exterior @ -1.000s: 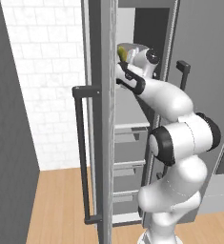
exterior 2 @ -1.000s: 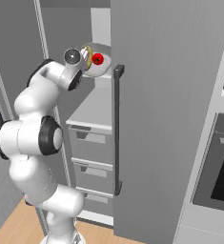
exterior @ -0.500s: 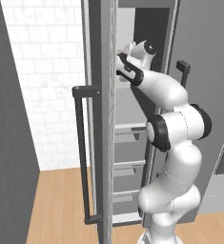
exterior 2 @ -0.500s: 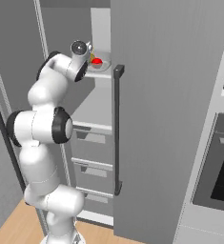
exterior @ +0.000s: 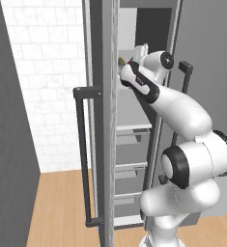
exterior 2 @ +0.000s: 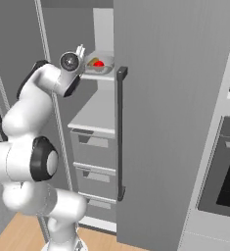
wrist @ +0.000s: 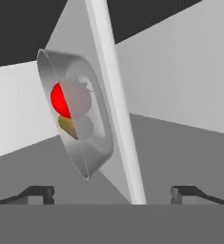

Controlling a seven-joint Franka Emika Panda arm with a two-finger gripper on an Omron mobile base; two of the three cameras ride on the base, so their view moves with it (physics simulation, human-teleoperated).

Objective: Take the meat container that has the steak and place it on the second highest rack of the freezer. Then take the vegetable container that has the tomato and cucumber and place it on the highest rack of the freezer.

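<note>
Freezer (exterior 2: pixel 165 98): tall grey cabinet, door open.
Highest rack (exterior 2: pixel 103 76): bears vegetable container.
Vegetable container (exterior 2: pixel 99 63): clear shallow tub resting on highest rack; likely light, rigid, smooth-walled, slippery; best hold across rim.
Tomato (wrist: pixel 60 99), cucumber (wrist: pixel 67 126): loose inside, liable to roll.
Gripper (wrist: pixel 112 193): fingers spread wide, released, nothing held, just short of container.
</note>
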